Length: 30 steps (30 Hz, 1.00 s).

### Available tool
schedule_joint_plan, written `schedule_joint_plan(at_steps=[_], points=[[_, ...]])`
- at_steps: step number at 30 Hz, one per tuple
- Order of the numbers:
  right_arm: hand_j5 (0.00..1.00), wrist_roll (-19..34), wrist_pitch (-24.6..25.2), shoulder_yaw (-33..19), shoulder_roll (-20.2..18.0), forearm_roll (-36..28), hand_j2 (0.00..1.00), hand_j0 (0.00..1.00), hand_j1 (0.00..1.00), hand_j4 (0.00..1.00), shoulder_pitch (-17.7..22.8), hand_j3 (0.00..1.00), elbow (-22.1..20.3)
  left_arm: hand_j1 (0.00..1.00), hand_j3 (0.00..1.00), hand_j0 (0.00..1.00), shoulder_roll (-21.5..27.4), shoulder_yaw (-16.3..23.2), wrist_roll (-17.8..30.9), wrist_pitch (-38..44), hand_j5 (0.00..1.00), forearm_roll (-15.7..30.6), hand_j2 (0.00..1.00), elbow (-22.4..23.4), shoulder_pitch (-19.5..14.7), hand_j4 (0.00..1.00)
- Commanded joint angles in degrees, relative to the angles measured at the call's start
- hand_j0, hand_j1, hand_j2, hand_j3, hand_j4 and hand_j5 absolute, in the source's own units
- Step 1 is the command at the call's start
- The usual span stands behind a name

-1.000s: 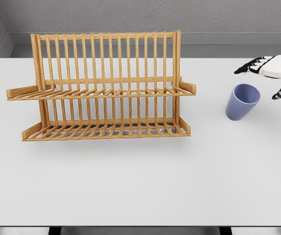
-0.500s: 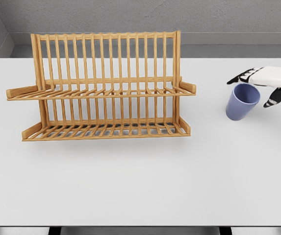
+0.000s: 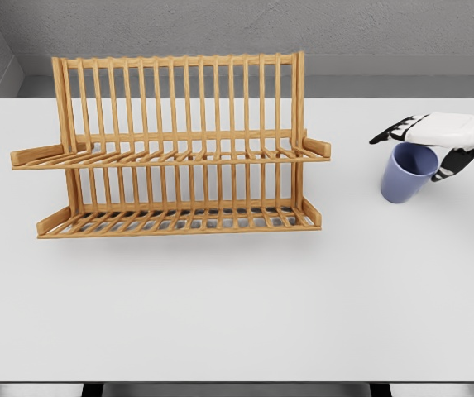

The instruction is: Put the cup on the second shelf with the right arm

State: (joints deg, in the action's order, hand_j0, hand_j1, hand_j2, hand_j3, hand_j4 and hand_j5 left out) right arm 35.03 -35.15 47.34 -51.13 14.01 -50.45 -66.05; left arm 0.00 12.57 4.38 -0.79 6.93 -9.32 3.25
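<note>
Cup [image 3: 405, 177] now under the nearer, lower right robot hand [image 3: 435, 136].

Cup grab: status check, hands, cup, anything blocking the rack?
Right hand over the cup's rim, fingers spread, no grasp. Left arm out of view. Blue cup upright on table, right of wooden rack. Both shelves empty, path clear.

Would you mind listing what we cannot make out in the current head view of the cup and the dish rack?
- Right hand: whether it touches the cup is unclear; the hand covers the rim's far edge.
- Right arm: cut off by the picture's right edge.
- Left arm: out of view.
- Cup's inside: hidden by its own wall and the hand.
- Table behind the dish rack: partly screened by the slats.
</note>
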Motion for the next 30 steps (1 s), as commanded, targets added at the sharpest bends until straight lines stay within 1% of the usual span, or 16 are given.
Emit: schedule_joint_plan(at_steps=[1,3,13,16,18,21,22,30], points=[[1.0,0.0,0.1,0.1,-0.1,-0.3,1.0,1.0,1.0,1.0,0.0,1.0,-0.3,1.0,1.0,1.0,0.0,0.0,0.0,0.0,1.0,0.0,1.0,0.0,0.0,1.0],[1.0,0.0,0.1,0.9,-0.1,-0.3,1.0,1.0,1.0,1.0,0.0,1.0,-0.2,1.0,1.0,1.0,0.0,0.0,0.0,0.0,1.0,0.0,1.0,0.0,0.0,1.0],[1.0,0.0,0.1,0.9,-0.7,-0.3,1.0,1.0,1.0,1.0,0.2,1.0,-0.7,1.0,1.0,1.0,0.0,0.0,0.0,0.0,1.0,0.0,1.0,0.0,0.0,1.0],[0.75,0.0,0.1,0.9,-0.7,-0.4,0.75,0.75,0.75,0.75,0.2,0.75,-0.7,1.0,1.0,1.0,0.0,0.0,0.0,0.0,1.0,0.0,1.0,0.0,0.0,1.0],[0.75,0.0,0.1,0.9,-0.6,-0.6,0.75,0.75,0.75,0.75,0.2,0.75,-0.7,1.0,1.0,1.0,0.0,0.0,0.0,0.0,1.0,0.0,1.0,0.0,0.0,1.0],[0.71,0.0,0.1,0.9,-0.6,-0.6,0.71,0.71,0.71,0.71,0.2,0.71,-0.7,1.0,1.0,1.0,0.0,0.0,0.0,0.0,1.0,0.0,1.0,0.0,0.0,1.0],[0.67,0.0,0.1,0.9,-0.5,-0.6,0.67,0.67,0.67,0.67,0.2,0.67,-0.7,1.0,1.0,1.0,0.0,0.0,0.0,0.0,1.0,0.0,1.0,0.0,0.0,1.0],[0.66,0.0,0.1,0.2,-0.6,-0.8,0.66,0.66,0.66,0.66,-0.2,0.66,-2.1,1.0,1.0,1.0,0.0,0.0,0.0,0.0,1.0,0.0,1.0,0.0,0.0,1.0]])
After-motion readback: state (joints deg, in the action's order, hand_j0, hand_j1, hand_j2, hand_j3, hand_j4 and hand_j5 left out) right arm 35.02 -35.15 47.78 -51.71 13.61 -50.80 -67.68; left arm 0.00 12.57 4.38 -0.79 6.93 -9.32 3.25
